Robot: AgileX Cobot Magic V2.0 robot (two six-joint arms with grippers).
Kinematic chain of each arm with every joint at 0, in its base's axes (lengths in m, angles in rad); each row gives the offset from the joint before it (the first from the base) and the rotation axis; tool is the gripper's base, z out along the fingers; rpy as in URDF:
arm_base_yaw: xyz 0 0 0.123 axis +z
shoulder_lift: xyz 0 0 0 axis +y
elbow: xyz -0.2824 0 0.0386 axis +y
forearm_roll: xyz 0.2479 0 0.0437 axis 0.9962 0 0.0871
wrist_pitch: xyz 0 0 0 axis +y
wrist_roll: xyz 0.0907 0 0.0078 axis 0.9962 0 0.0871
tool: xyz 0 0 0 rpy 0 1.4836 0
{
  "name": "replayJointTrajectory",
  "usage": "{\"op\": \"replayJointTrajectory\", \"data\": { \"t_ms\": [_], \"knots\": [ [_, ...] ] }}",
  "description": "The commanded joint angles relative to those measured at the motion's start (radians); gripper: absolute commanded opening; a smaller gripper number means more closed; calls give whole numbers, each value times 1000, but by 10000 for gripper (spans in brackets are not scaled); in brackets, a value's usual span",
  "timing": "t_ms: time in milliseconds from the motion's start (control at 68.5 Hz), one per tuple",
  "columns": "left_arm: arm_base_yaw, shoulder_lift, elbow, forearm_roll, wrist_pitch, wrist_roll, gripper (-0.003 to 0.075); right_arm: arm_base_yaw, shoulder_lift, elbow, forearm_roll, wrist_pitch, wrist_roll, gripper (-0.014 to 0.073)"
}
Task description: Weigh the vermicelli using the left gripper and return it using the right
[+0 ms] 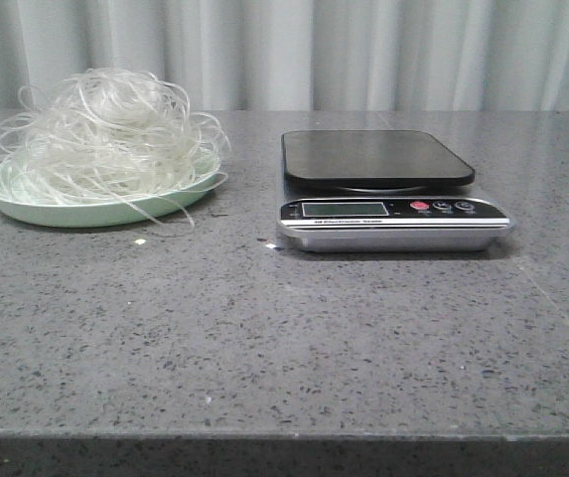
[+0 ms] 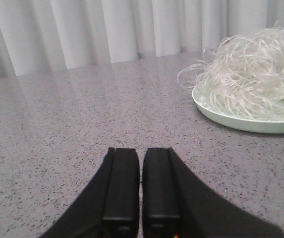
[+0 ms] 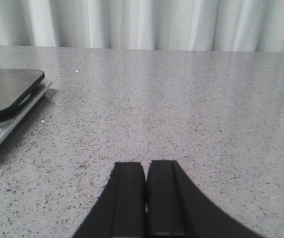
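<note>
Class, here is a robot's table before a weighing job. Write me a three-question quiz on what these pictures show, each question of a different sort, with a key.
1. True or false: the vermicelli already lies on the scale.
2. What holds the vermicelli now? A) pale green plate B) scale platform C) the grey table directly
3. Fill in: the left end effector and right end effector both have their fingers ____.

Key: 1 false; 2 A; 3 shut, with nothing gripped.

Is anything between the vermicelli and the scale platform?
Nothing visible: only bare countertop lies between the vermicelli on its pale green plate and the scale, whose dark platform carries nothing.
</note>
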State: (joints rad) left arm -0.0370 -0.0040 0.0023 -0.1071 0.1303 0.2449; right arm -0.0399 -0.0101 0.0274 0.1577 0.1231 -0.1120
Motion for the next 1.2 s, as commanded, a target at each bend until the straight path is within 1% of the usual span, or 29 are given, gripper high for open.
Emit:
{"op": "replayJointTrajectory", "data": {
  "t_ms": [0,277,394,452,1182],
  "knots": [
    [3,-21,9,-11,-75,-12,143,-1,-17,-7,-8,-72,2,151],
    [3,-21,9,-11,-101,-14,143,-1,-17,-7,-8,-72,2,151],
    [3,-21,9,-12,-97,-122,143,-1,-17,-7,-8,-72,2,151],
    [3,-21,9,-12,-97,-144,143,-1,-17,-7,-8,-72,2,151],
    [3,-21,9,-17,-99,-146,143,-1,-17,-7,-8,-72,2,151]
  ]
}}
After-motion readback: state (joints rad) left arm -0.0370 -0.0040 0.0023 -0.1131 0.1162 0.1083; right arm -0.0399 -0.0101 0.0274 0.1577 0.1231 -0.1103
